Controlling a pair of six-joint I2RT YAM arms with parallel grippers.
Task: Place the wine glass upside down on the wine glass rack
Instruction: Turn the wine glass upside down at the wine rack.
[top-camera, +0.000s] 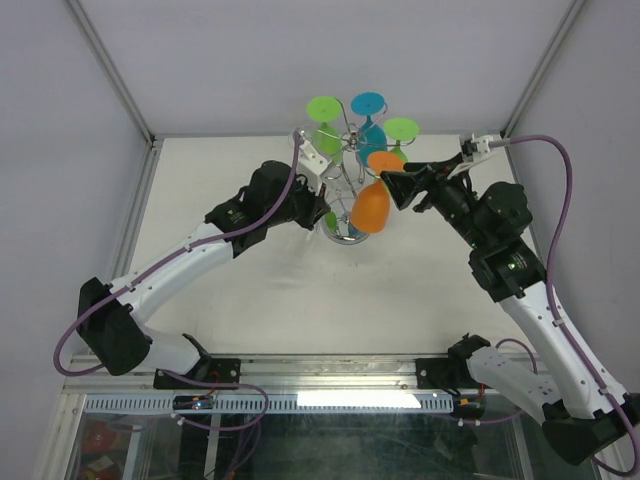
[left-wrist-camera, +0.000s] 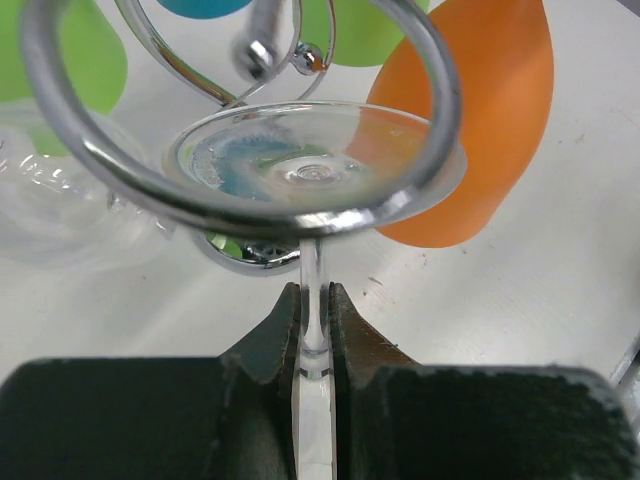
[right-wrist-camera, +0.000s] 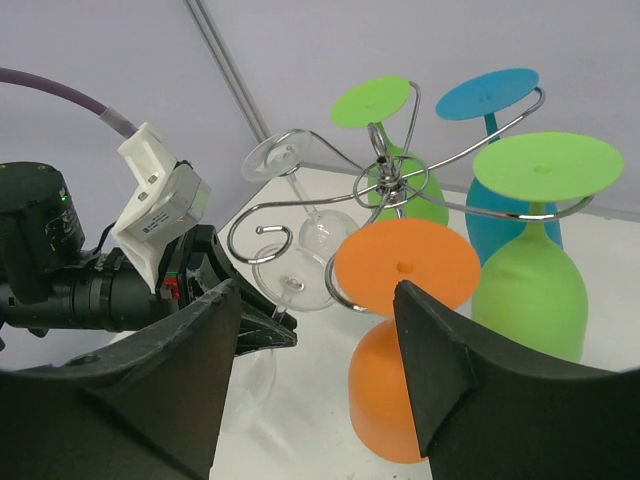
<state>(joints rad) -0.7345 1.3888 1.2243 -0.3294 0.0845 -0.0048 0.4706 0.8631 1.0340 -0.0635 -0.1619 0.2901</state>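
Clear wine glass (left-wrist-camera: 315, 172) upside down at the wine glass rack (right-wrist-camera: 385, 180), clamped in my left gripper (left-wrist-camera: 313, 330).
Its foot sits at one chrome scroll loop; I can't tell if it rests there. The left fingers pinch the stem. My right gripper (top-camera: 392, 190) stands open just beside the orange glass (right-wrist-camera: 405, 265) hanging on the rack.

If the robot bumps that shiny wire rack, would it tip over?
Probably rather top-heavy: the wine glass rack carries glasses like the green glass high on thin curled arms. Its round base likely steadies it somewhat. The thin wire might sway when nudged.
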